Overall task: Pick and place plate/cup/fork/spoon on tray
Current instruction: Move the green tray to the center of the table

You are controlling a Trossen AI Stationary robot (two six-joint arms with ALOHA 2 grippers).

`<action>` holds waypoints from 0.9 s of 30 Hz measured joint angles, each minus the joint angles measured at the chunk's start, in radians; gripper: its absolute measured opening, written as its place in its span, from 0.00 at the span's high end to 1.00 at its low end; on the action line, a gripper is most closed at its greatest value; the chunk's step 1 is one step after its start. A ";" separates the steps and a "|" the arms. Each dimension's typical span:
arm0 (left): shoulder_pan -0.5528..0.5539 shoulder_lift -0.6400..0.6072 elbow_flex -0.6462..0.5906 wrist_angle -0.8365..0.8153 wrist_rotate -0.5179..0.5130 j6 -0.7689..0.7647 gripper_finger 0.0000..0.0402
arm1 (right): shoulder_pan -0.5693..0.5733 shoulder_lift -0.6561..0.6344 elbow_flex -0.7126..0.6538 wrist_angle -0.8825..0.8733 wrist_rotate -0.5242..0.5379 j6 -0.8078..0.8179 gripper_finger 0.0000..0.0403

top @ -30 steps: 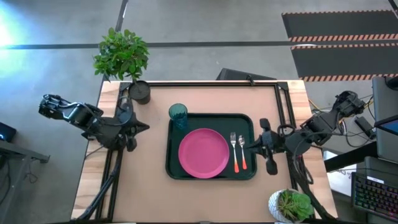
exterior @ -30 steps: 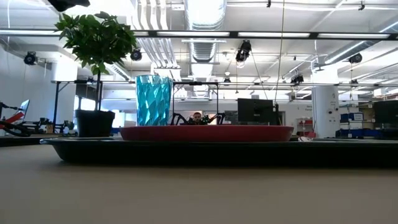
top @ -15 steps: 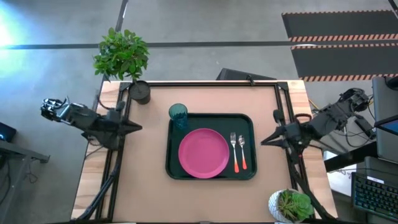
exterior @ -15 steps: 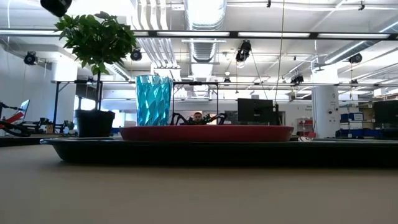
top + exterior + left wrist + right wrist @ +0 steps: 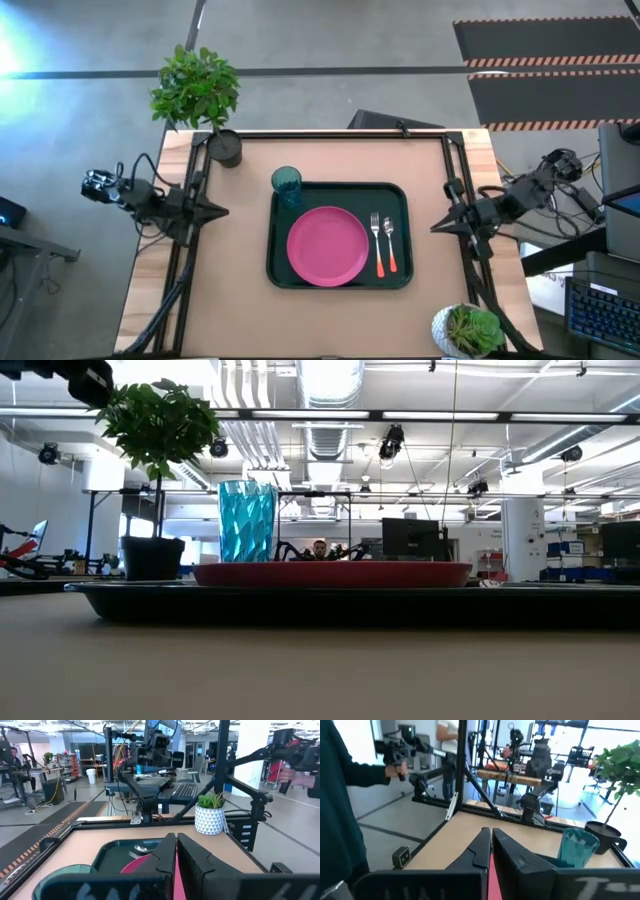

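The dark tray (image 5: 280, 270) lies mid-table. On it rest the pink plate (image 5: 327, 246), the fork with the orange-red handle (image 5: 379, 248) and the spoon (image 5: 389, 243), side by side right of the plate. The teal cup (image 5: 286, 185) stands upright at the tray's far left corner. My left gripper (image 5: 216, 210) is shut and empty at the table's left edge. My right gripper (image 5: 437, 227) is shut and empty at the right edge. In the low view the cup (image 5: 247, 520) and the plate (image 5: 330, 573) rise above the tray's rim (image 5: 300, 603).
A dark pot with a leafy plant (image 5: 224, 147) stands at the table's far left corner. A white pot with a small plant (image 5: 466, 331) stands at the near right corner. A black frame (image 5: 458, 180) runs along the table's sides. A person's arm (image 5: 340, 795) shows beyond the table.
Both arms have drawn back from the tray: my left gripper toward the table's left edge, my right gripper toward the right edge. My right gripper's fingers, beside the tray one second ago, have stayed shut. The tableware has stayed still.
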 joint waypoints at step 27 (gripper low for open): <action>0.005 -0.116 -0.344 0.444 -0.050 0.142 1.00 | -0.005 -0.339 -0.182 -0.028 0.076 -0.173 0.98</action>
